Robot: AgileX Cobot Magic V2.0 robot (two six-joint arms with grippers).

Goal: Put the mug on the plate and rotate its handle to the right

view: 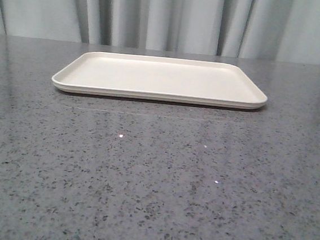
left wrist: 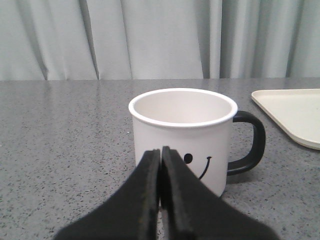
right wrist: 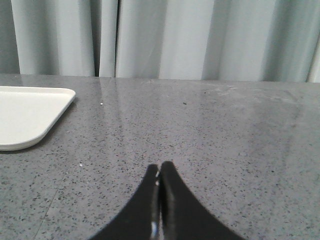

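Observation:
The cream-white plate [view: 159, 79] lies bare on the grey table in the front view; no mug or gripper shows there. In the left wrist view the white mug [left wrist: 182, 135] with a black smiley face stands upright on the table, its black handle [left wrist: 248, 148] pointing toward the plate's corner [left wrist: 295, 112]. My left gripper [left wrist: 160, 150] is shut and empty, just short of the mug's near side. My right gripper [right wrist: 159, 166] is shut and empty over bare table, with the plate's corner [right wrist: 27, 115] off to its side.
A speckled grey stone table [view: 154, 182] spreads around the plate. A pale grey curtain [view: 170, 16] hangs behind the table's far edge.

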